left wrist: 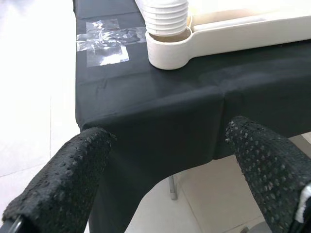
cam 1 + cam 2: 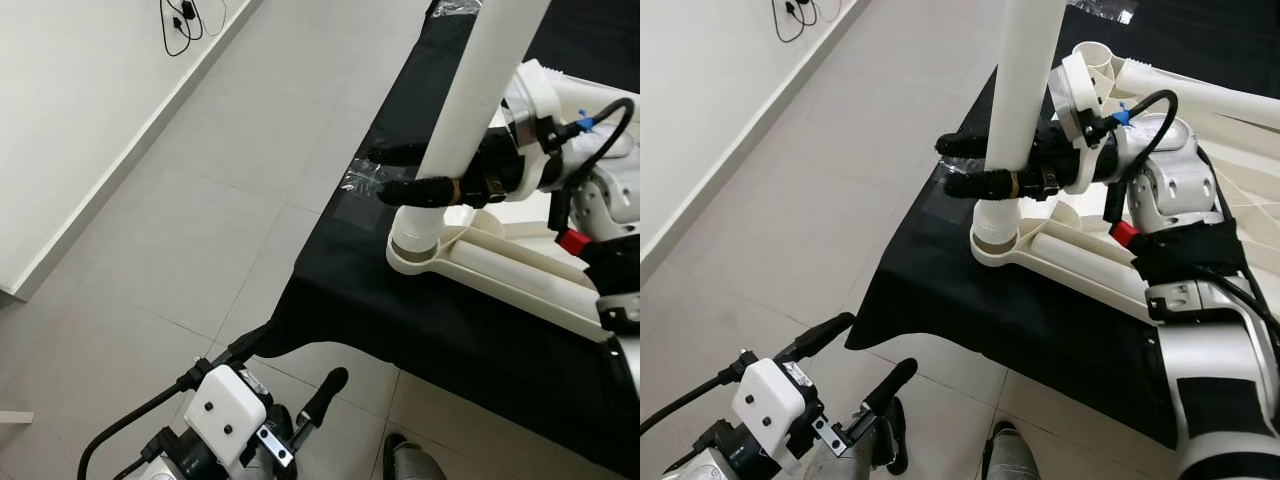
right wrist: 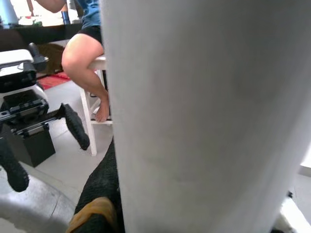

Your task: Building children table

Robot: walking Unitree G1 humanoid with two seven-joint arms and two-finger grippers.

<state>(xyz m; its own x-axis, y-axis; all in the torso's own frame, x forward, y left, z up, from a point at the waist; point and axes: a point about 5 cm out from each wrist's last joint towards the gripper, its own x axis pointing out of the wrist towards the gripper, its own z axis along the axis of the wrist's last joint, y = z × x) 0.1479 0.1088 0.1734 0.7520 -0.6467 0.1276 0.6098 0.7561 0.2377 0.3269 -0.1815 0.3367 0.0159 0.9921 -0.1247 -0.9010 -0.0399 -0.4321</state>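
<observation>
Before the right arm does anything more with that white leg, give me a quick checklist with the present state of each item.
1. Right gripper shut on the table leg: ok.
2. Leg's threaded end sitting in the corner socket of the tabletop frame: not yet, it is just over the socket.
3. Leg fully screwed down: not ok, threads show above the socket.
4. Leg square to the frame: cannot tell.
5. Left gripper open, low beside the black cloth, apart from the work: ok.
6. Frame held against turning: cannot tell.

leg upright just over frame socket, on table, tape behind
</observation>
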